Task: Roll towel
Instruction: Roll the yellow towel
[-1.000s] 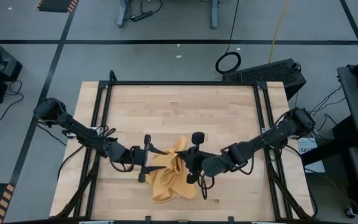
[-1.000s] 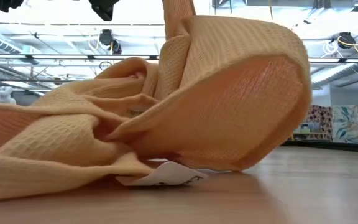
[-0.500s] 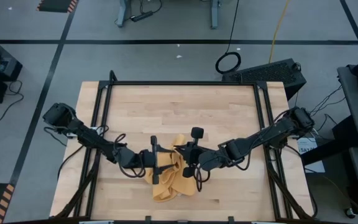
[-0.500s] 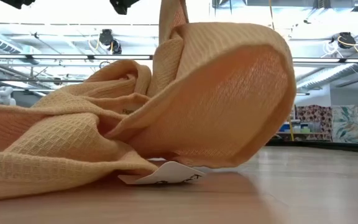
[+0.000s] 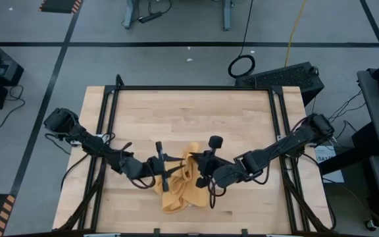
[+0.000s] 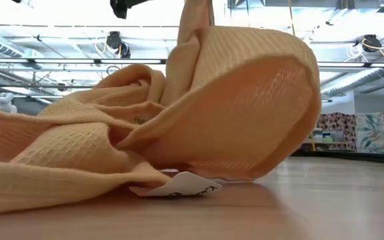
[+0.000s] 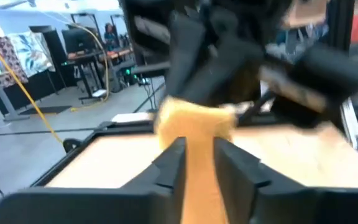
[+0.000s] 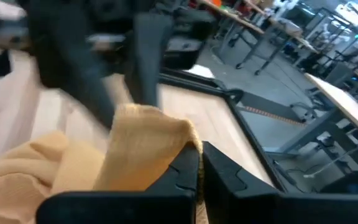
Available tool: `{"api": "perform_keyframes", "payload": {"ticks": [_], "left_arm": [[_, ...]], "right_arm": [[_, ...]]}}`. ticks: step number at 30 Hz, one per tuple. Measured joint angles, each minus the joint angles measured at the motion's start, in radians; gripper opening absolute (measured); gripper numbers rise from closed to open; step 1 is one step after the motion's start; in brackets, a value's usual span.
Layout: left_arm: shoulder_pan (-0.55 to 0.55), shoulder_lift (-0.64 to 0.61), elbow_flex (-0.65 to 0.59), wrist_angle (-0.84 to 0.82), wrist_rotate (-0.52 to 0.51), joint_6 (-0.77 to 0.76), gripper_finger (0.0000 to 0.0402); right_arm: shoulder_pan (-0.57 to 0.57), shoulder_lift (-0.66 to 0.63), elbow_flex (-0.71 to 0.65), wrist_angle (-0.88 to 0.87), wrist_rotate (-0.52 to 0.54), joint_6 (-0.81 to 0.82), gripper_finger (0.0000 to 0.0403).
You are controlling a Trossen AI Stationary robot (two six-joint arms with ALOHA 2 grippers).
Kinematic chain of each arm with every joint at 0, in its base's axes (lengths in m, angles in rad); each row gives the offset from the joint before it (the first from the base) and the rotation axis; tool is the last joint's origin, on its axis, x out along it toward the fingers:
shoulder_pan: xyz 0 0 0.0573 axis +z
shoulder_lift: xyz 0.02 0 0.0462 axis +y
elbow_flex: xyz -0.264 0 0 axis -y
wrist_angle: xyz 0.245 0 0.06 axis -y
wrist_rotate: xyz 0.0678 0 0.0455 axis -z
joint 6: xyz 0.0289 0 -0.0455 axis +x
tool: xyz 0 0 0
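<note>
1. The towel [image 5: 181,187] lies bunched in a heap on the wooden tabletop [image 5: 189,112], toward its near edge and about midway across, with one part lifted between the two arms.
2. The left pincer [image 5: 171,171] comes in from the heap's left side. In its wrist view a strip of the yellow cloth runs between its two dark fingers [image 7: 169,165], which stand a little apart on either side of it. I cannot tell whether they have truly bitten on it.
3. The right pincer [image 5: 202,178] sits at the heap's right side, clamped together on a fold of the towel, which bulges out beside its fingers [image 8: 185,168].
4. Both pincers meet the cloth at nearly the same spot, close to each other, so neither arm is clearly the nearer. The crumpled heap shows no clear long axis yet, and I judge it needs spreading flat before any rolling.
5. The cloth is mustard-yellow with a waffle weave, soft and limp, arching in a big loop. A small white label [image 6: 179,187] pokes out underneath it.
</note>
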Motion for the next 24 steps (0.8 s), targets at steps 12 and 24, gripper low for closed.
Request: {"api": "perform_keyframes", "payload": {"ticks": [12,24], "left_arm": [[0.017,0.027,0.000,0.069,0.005,-0.038,0.0285],[0.060,0.048,0.000,0.139,0.004,0.046,0.0068]], "right_arm": [[0.000,-0.013,0.000,0.020,0.006,0.060,0.0003],[0.022,-0.013,0.000,-0.002,0.002,0.082,0.0003]]}}
